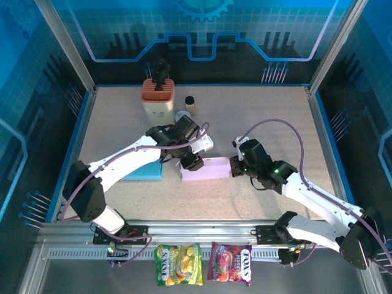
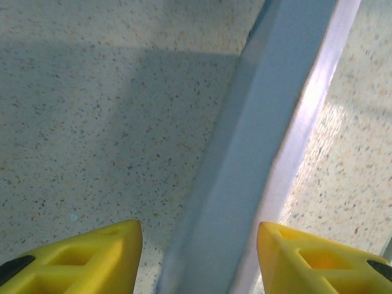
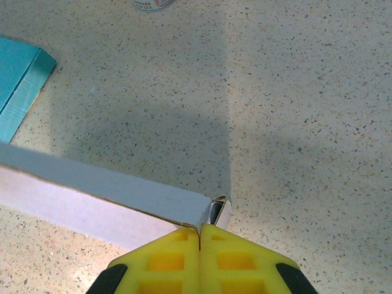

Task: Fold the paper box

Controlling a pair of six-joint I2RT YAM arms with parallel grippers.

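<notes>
Paper box (image 1: 205,169), pale and long, lies mid-tabletop (image 1: 263,122) between both arms. Right fingers (image 3: 177,257) are clenched on its right end wall. Left fingers (image 2: 79,257) stand apart, straddling one long wall without gripping it. Unheld there, that wall may spring open and undo the fold.

In your left wrist view the paper box (image 2: 257,153) was a blurred strip, cut off top and bottom. In the right wrist view it ran off the left edge, as did the teal box (image 3: 18,86). Overhead, the left gripper (image 1: 191,162) hid the paper box's left end. The dark object (image 1: 189,101) near the table's (image 1: 275,122) far edge was a knife handle in the orange-topped block.
</notes>
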